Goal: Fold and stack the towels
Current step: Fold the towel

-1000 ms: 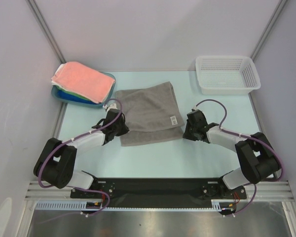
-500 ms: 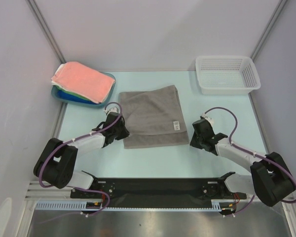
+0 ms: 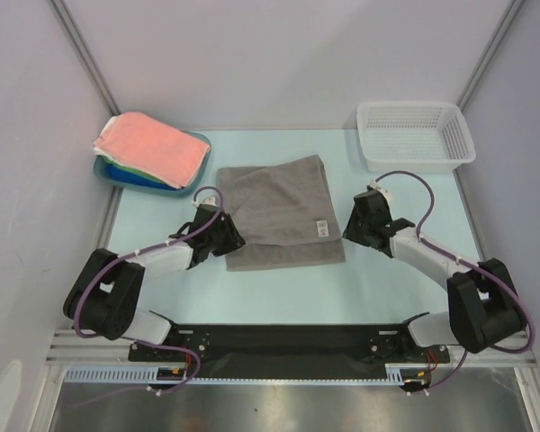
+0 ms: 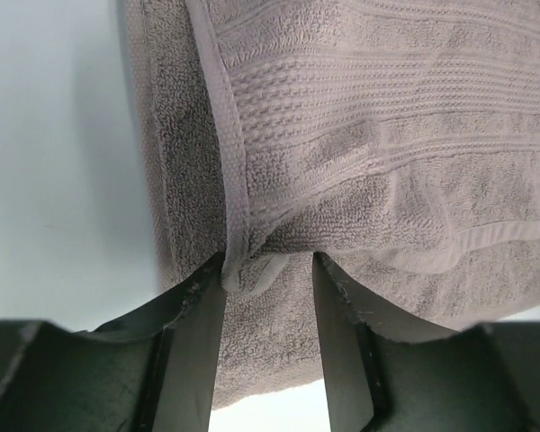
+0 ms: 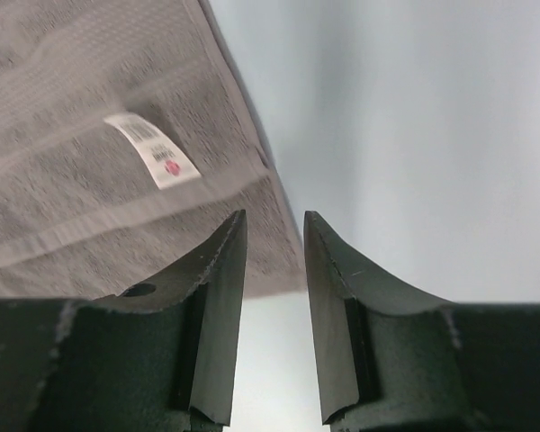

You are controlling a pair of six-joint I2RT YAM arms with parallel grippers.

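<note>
A grey towel (image 3: 279, 211) lies folded in half at mid-table, its white tag (image 3: 318, 229) near the right edge. My left gripper (image 3: 232, 236) is at the towel's near left corner. In the left wrist view the left gripper (image 4: 268, 261) is open, and the folded corner of the grey towel (image 4: 378, 135) rests loose against the left fingertip (image 4: 211, 279). My right gripper (image 3: 353, 225) hovers just off the towel's right edge. In the right wrist view the right gripper (image 5: 274, 216) is open and empty, with the tag (image 5: 153, 149) up and to the left. A salmon pink towel (image 3: 153, 147) tops a stack at the back left.
The stack sits in a blue tray (image 3: 112, 173) beside the left wall. A white perforated basket (image 3: 414, 135) stands at the back right corner. The black arm base rail (image 3: 288, 342) runs along the near edge.
Both grippers have opened and let go of the grey towel. The towel's layers still lie offset along the near edge. The right gripper drew back to the right, then came up beside the towel's edge.
</note>
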